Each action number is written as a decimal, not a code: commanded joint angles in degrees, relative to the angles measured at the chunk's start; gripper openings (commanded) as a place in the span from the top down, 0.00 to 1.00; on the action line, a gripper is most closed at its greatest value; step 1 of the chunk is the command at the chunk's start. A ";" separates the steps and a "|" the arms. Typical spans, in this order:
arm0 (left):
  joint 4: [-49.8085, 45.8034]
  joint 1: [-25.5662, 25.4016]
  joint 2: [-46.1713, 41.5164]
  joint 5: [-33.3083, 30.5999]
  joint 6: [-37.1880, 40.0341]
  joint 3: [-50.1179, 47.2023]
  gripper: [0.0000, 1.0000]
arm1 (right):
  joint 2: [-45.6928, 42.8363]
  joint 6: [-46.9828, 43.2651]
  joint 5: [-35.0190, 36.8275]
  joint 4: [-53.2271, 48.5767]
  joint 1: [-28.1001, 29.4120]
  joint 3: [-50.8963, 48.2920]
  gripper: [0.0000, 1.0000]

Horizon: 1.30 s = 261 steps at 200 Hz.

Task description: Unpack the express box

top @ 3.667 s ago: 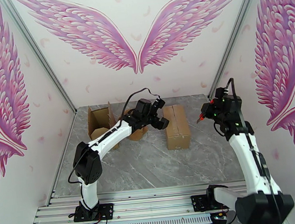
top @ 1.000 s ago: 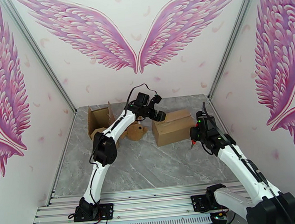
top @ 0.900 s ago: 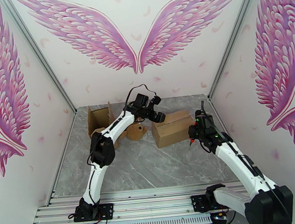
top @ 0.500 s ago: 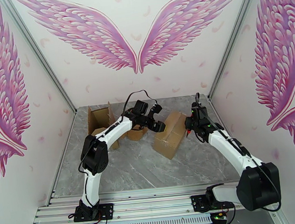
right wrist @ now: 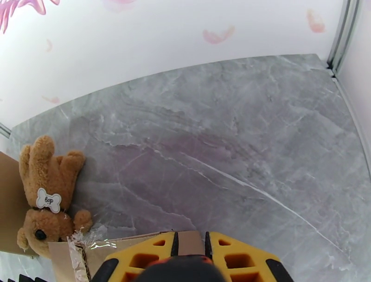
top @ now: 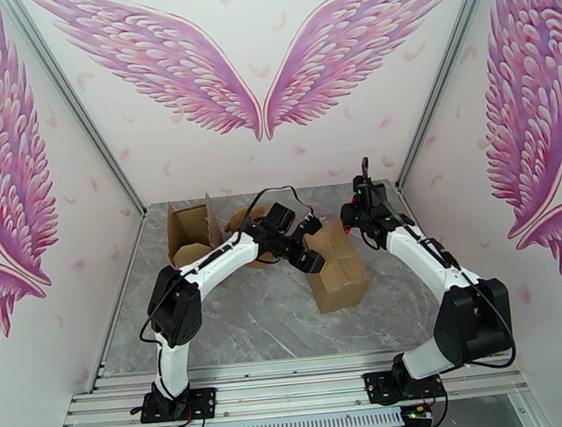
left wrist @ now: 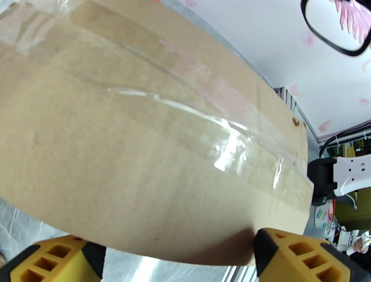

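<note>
1. Taped brown cardboard express box (top: 335, 265) lies mid grey marble table (top: 251, 316), btwn both arms.
2. Your L gripper (top: 310, 243): jaws wide at box's left side; steady it, don't crush.
3. R gripper (right wrist: 189, 243): nearly shut at far end; can't tell what's held. Work along tape seam.

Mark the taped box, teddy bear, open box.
taped box (top: 341, 277): top external view, top face.
teddy bear (right wrist: 50, 178): right wrist view, torso.
open box (top: 192, 223): top external view, upright flap.

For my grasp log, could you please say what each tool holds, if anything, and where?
Left tool is open by the box, gripping nothing; whether the right tool holds anything cannot be told.
</note>
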 commanded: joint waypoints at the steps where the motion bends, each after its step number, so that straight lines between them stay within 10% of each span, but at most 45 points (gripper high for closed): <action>1: 0.18 -1.64 -4.32 -0.95 3.62 -1.70 0.11 | 1.80 1.65 -8.06 1.42 1.39 4.93 0.96; 69: 0.44 -4.60 -4.96 -3.13 3.14 -3.27 0.11 | 14.38 2.16 -21.32 -1.53 4.58 16.93 0.95; 127: 1.34 -6.05 -17.34 -11.12 16.18 -10.53 0.11 | 5.75 2.36 -15.58 -2.34 3.76 17.88 0.92; 261: 9.50 -12.69 -10.39 -24.28 53.37 -2.09 0.01 | -26.92 30.63 -20.24 14.59 -24.24 -25.43 0.98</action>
